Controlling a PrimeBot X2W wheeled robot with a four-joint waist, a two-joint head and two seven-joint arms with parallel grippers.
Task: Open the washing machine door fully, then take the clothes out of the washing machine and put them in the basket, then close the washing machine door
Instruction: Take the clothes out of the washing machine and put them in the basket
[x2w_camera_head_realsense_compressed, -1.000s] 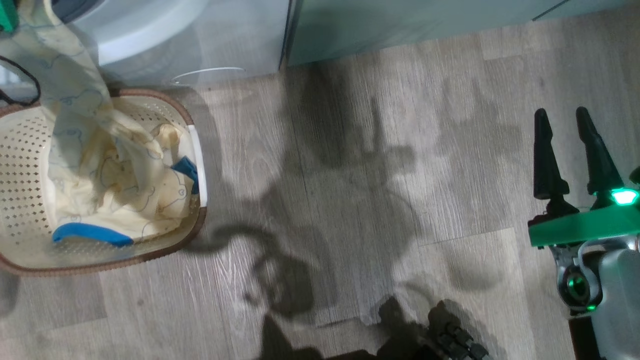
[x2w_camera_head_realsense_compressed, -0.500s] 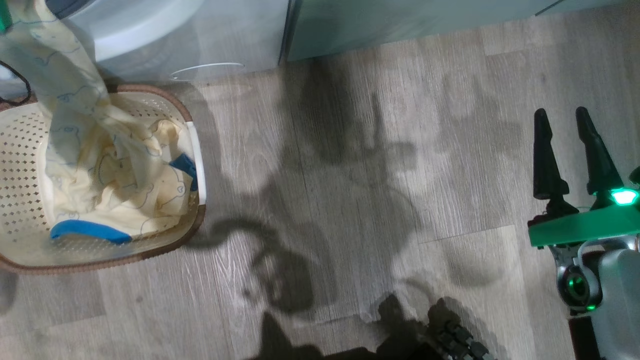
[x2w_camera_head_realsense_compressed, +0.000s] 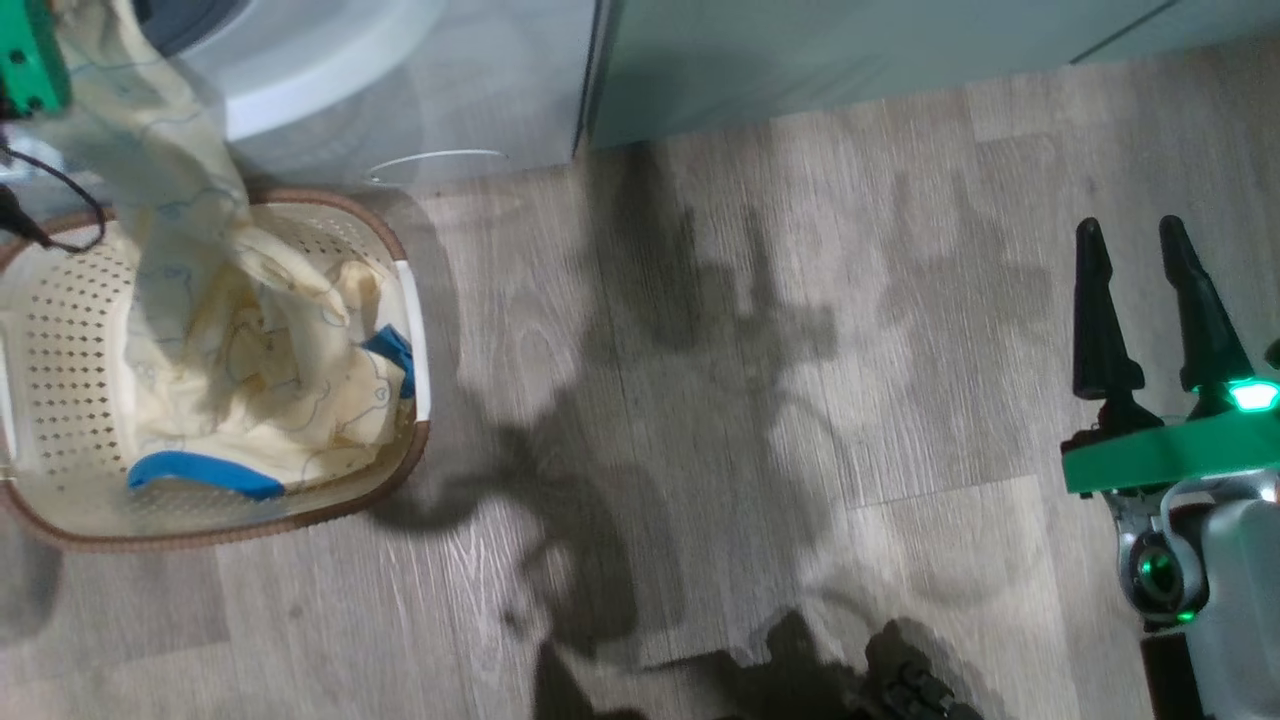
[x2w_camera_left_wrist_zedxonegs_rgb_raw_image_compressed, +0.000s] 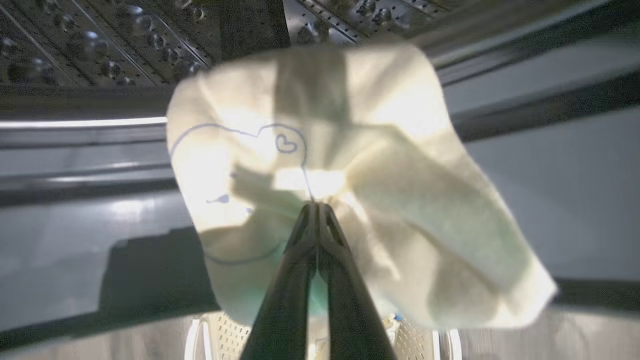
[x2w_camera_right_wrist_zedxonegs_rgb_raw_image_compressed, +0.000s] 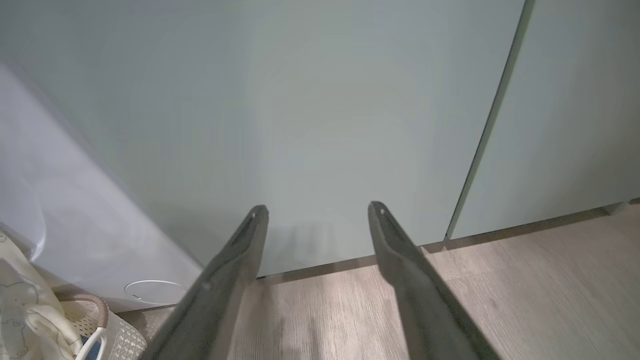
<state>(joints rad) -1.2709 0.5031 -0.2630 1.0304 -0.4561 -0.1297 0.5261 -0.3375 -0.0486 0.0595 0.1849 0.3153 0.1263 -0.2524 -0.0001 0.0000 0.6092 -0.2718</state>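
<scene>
**Desk:** What has the left end effector (x2w_camera_left_wrist_zedxonegs_rgb_raw_image_compressed: 316, 206) got?

**Operator:** On my left wrist feed its two fingers are pressed together on a fold of a cream garment (x2w_camera_left_wrist_zedxonegs_rgb_raw_image_compressed: 400, 150) with a blue bear outline. Behind the cloth I see the steel drum (x2w_camera_left_wrist_zedxonegs_rgb_raw_image_compressed: 75, 40) of the washing machine (x2w_camera_head_realsense_compressed: 400, 80).

**Desk:** Where does that garment hang?

**Operator:** From my head feed, it drapes from the upper left corner down into the basket (x2w_camera_head_realsense_compressed: 60, 330). Its lower end lies on the other clothes (x2w_camera_head_realsense_compressed: 300, 400) heaped there, cream with blue trim. The basket stands on the floor (x2w_camera_head_realsense_compressed: 700, 400), just in front of the washer.

**Desk:** And the right side?

**Operator:** The right end effector (x2w_camera_head_realsense_compressed: 1129, 230) hangs over bare floor, well apart from the basket, its fingers spread and nothing between them. Its wrist feed faces the sage-green cabinet doors (x2w_camera_right_wrist_zedxonegs_rgb_raw_image_compressed: 350, 100), with the washer and the basket's rim at the lower left.
</scene>
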